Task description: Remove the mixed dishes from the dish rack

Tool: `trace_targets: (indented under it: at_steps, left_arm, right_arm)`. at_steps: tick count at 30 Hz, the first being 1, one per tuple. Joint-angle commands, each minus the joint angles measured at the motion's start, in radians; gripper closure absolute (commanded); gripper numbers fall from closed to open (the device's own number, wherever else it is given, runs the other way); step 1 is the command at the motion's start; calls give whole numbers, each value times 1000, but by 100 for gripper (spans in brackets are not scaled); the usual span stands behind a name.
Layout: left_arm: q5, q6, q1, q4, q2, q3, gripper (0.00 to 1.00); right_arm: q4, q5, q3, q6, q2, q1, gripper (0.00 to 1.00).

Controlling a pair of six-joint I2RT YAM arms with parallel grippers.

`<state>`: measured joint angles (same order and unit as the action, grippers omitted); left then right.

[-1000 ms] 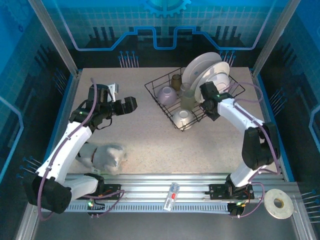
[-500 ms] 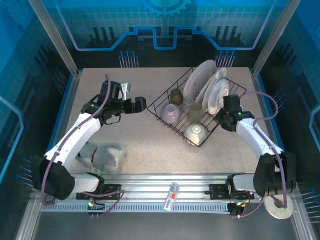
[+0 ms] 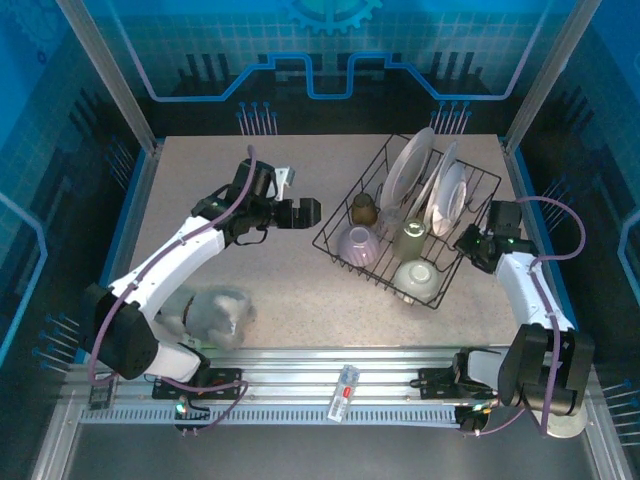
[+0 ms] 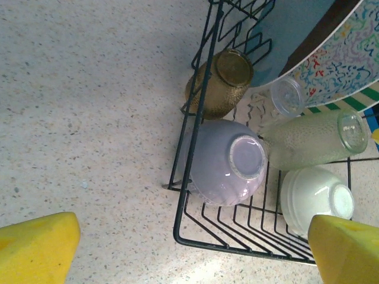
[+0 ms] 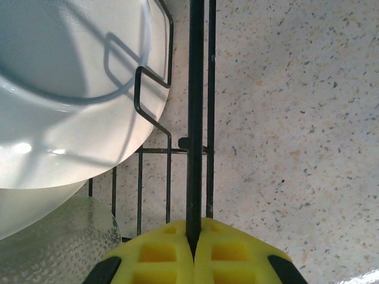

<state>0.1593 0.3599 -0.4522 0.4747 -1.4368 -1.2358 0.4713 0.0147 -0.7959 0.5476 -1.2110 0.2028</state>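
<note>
right gripper point(image 5: 194, 229) clamped on an edge wire of the dish rack point(image 5: 193, 89), rack's slid further right than before, left gripper point(image 3: 302, 212) wide open and empty, moved in closer

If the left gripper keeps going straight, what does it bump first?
Probably the dish rack's black wire side, with the lilac bowl just behind it; depth is hard to judge.

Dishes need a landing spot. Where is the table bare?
Bare: the near strip between the plastic lump and dish rack; the far-left corner behind the left arm. Crowded: inside the rack, and its right side, where the right hand grips it.
</note>
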Motion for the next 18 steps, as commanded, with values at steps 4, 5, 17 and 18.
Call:
trace_targets:
  at_steps: [4,5,17,18]
  left_arm:
    - [23,9,-28,-7,-23,-30,1]
    - [28,10,-29,-9,-26,-31,1]
    - [88,22,-34,-9,-63,-66,1]
    - [85,21,-34,-7,-63,-72,1]
  right_arm:
    - [-44,68,-78,-106,-34,74,96]
    - [-43,62,-78,-108,-39,83,95]
    - [30,75,-278,-104,17,-20,41]
    - [43,98,-296,-110,20,-39,37]
